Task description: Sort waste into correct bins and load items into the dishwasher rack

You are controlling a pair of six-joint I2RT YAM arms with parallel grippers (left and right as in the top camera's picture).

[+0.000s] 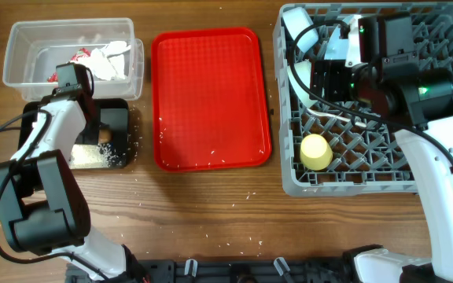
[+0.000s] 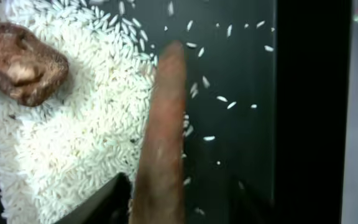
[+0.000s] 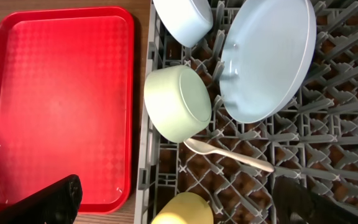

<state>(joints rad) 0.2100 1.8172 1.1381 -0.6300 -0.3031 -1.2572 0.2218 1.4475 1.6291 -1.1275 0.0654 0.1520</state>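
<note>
My left gripper point(image 1: 101, 126) point(image 2: 184, 190) hangs low over the black tray point(image 1: 132, 130) point(image 2: 247, 62), open. The brown carrot-like stick point(image 2: 163, 124) lies on the tray between its fingers, against the left finger and apart from the right. Rice point(image 2: 73, 137) point(image 1: 97, 156) and the brown lump point(image 2: 23, 65) point(image 1: 105, 135) lie beside it. The clear tub point(image 1: 22, 47) holds the red-and-white wrapper point(image 1: 81, 56) and white paper point(image 1: 112, 59). My right gripper point(image 1: 325, 82) point(image 3: 179, 190) is open and empty above the rack point(image 1: 439, 169) point(image 3: 340, 155), which holds the plate point(image 3: 266, 59), blue bowl point(image 3: 182, 18), green bowl point(image 3: 176, 102), spoon point(image 3: 229, 154) and yellow cup point(image 1: 315, 151) point(image 3: 182, 210).
The flat red serving tray point(image 1: 211, 98) point(image 3: 61, 93) lies between the bins and the rack, with a few rice grains along its left edge. Stray grains dot the wooden table in front of it.
</note>
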